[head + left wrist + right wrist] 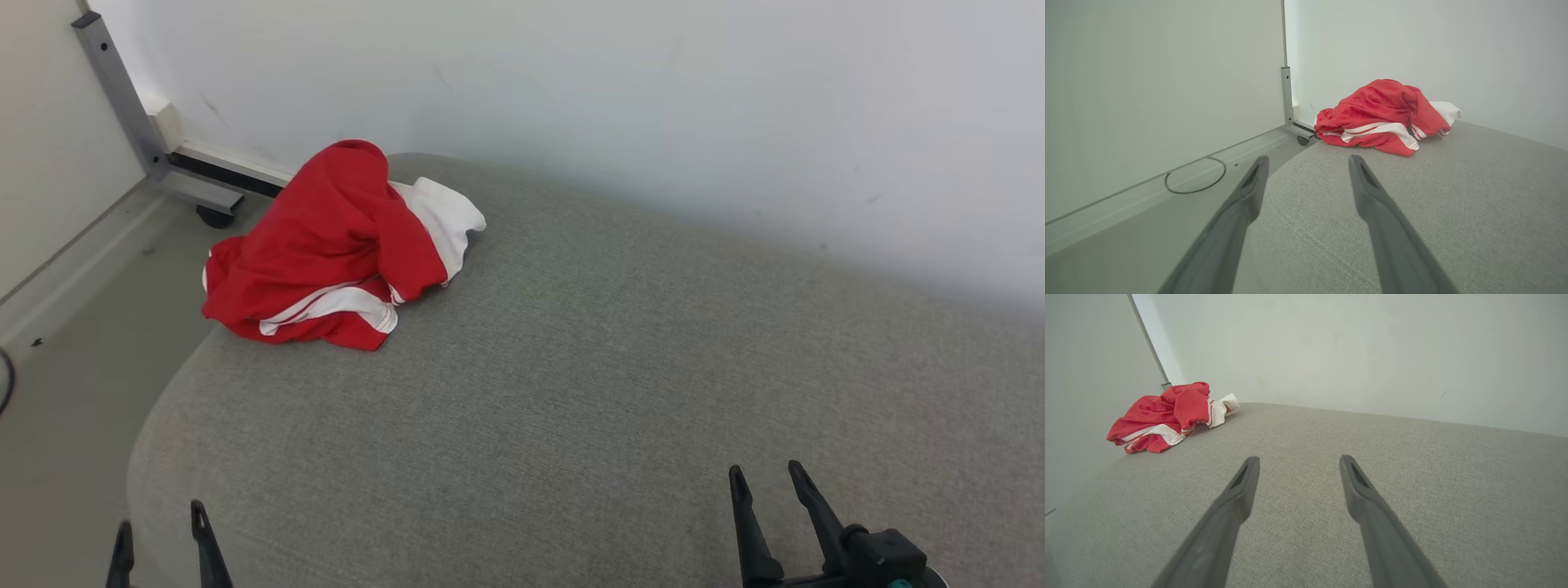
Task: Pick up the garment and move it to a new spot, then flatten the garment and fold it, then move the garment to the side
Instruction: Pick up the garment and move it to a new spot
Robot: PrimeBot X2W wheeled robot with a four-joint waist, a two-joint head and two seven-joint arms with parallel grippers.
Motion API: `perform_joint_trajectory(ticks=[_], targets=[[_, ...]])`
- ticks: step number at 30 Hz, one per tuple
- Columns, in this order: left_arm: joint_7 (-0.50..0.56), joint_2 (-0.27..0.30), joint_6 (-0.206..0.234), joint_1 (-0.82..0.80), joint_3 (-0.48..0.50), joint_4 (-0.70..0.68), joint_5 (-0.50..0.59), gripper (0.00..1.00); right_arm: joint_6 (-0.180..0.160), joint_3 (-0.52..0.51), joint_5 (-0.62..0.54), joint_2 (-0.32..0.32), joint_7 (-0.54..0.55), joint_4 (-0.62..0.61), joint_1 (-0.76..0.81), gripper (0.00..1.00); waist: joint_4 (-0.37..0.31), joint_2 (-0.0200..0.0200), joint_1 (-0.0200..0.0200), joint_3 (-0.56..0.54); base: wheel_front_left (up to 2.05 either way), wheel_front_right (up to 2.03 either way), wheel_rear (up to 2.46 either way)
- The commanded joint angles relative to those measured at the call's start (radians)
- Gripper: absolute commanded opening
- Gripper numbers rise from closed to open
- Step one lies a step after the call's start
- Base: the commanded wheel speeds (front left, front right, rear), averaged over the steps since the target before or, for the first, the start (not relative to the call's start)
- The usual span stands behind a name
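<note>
Grey fabric cushion (588, 376) against a white wall (653, 82), and the red-and-white garment (326, 253) sits crumpled at its far left corner. Left claw (160, 516) and right claw (766, 469) hover near the front edge, well apart from the garment, fingers spread, holding nothing.

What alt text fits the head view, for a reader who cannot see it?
A crumpled red-and-white garment lies at the far left of a grey cushion beside a white wall. The left gripper and right gripper sit open and empty at the near edge, well short of it.
</note>
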Motion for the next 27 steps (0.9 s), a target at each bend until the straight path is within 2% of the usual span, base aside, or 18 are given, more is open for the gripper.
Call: perform_joint_trajectory(ticks=[1,7,14,20,27], targets=[[-0.005,0.001,-0.002,-0.024,0.002,0.004,-0.004,1.0,-0.002,-0.003,-0.011,0.001,-0.001,-0.004,-0.012,1.0,-0.025,0.0,0.0,0.02,0.0,0.0,0.0],[-0.009,0.033,-0.018,-0.153,0.047,0.026,-0.053,1.0,-0.002,-0.036,-0.056,0.001,-0.001,-0.014,-0.049,1.0,-0.124,0.0,0.0,0.085,0.0,0.0,0.0],[-0.001,0.132,-0.041,-0.327,0.13,0.069,-0.111,1.0,-0.002,-0.064,-0.086,0.001,-0.001,-0.038,-0.098,1.0,-0.269,0.0,0.0,0.188,0.0,0.0,0.0],[0.023,0.213,-0.078,-0.497,0.162,0.143,-0.162,1.0,-0.002,-0.094,-0.095,0.002,-0.001,-0.073,-0.142,1.0,-0.353,0.0,0.0,0.293,0.0,0.0,0.0],[0.069,0.312,-0.093,-0.683,0.2,0.261,-0.207,1.0,-0.002,-0.099,-0.066,0.002,-0.001,-0.107,-0.193,1.0,-0.445,0.0,0.0,0.41,0.0,0.0,0.0]])
